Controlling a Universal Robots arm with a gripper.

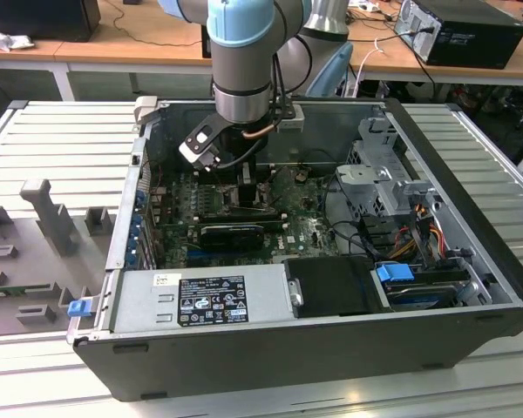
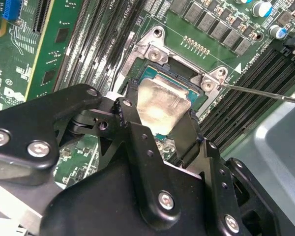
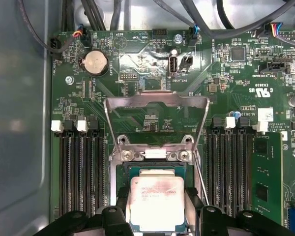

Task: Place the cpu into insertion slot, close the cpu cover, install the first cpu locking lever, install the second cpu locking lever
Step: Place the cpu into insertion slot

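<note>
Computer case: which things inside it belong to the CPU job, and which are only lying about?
For the job:
gripper, shut on the cpu
insertion slot, beneath it
cpu cover, raised
locking lever

Just there:
coin battery
memory slots
graphics card
power supply

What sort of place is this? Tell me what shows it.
Probably a robotics or electronics lab: an opened computer case sits on a slatted metal table, a robot arm reaches into it, its gripper holding the cpu, and wooden desks stand behind.
</note>
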